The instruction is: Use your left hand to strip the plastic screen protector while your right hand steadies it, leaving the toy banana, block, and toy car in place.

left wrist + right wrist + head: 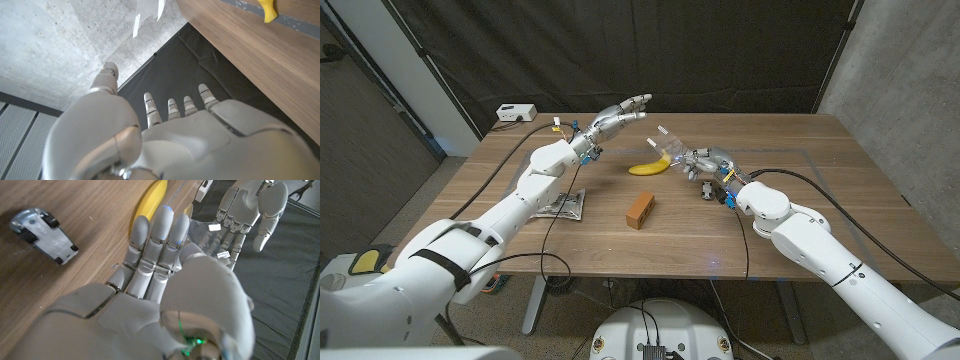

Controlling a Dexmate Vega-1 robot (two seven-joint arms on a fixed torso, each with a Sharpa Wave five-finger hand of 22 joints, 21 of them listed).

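My right hand (705, 162) is raised well above the table and holds the clear plastic screen protector (668, 143), which sticks up toward the left hand. In the right wrist view the sheet (205, 235), with small white tabs, lies against the fingers of my right hand (160, 280). My left hand (620, 115) hovers higher, fingers apart and empty, a short gap from the sheet; it faces the sheet (147, 12) in its own wrist view. The yellow toy banana (648, 167) lies between the hands. The brown block (640, 210) sits nearer me. The silver toy car (42, 227) lies upside down beside my right hand.
A silver foil packet (565, 207) lies on the wooden table (820, 180) under my left forearm. A white box (515, 112) with a cable sits at the back left corner. Black curtains hang behind the table.
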